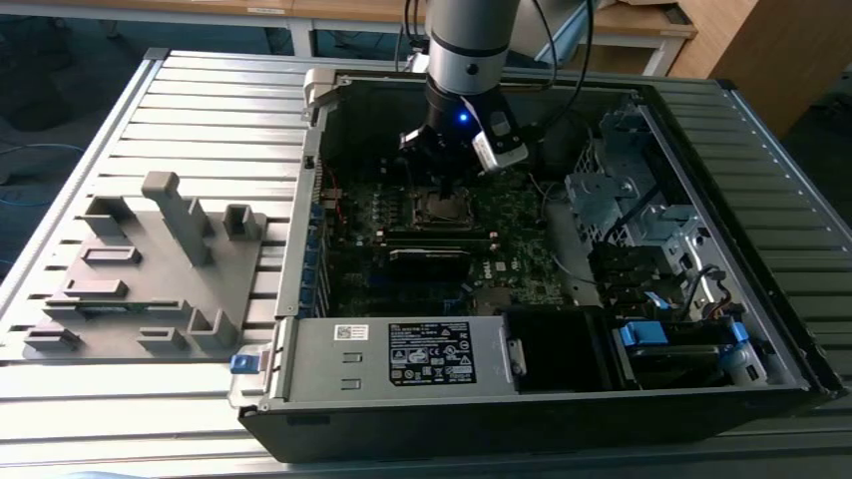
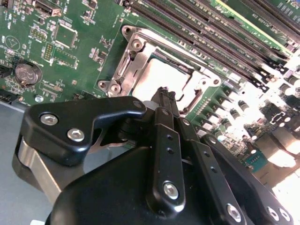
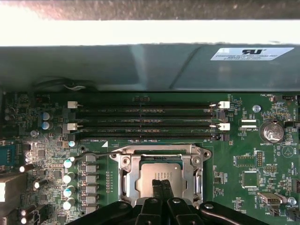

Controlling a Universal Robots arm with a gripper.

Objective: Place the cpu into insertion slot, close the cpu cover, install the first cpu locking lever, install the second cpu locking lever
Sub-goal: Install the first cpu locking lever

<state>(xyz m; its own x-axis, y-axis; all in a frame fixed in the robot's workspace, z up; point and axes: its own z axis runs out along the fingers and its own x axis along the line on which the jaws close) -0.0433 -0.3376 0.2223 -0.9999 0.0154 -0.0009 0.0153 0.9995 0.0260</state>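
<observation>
Metal shines back at us from the one cpu (image 3: 159,171), which lies flat in the insertion slot (image 1: 445,209) on the green board (image 3: 234,145). We count one cpu cover (image 3: 125,174). It lies down around the cpu like a picture frame, so the silvery face shows through its big window. One thin metal rod (image 3: 96,153) runs over the board to a corner of the cover. We cannot tell if it is hooked down.

We see one gripper (image 3: 161,183). Its two black fingers are squeezed tight together with nothing between them. In both wrist views their tips sit right over the cpu, and we cannot tell if they touch it. In the exterior view the one arm (image 1: 469,50) reaches down from the far side into the open computer case (image 1: 533,424). One small blue light (image 1: 462,118) glows on it.

Beside the slot we count more than four long memory slots (image 3: 145,121), some with white clips (image 3: 224,105) at their ends. We also count one round coin battery (image 3: 269,132).

We count three labels. One white sticker (image 3: 251,53) is on the case wall. One black label (image 1: 433,352) and one small white label (image 1: 350,332) are on the grey box (image 1: 313,354) at the near side of the case. All three carry print.

One grey tray (image 1: 253,289) with upright pegs lies on the slatted table (image 1: 200,100), on the exterior view's left of the case.
</observation>
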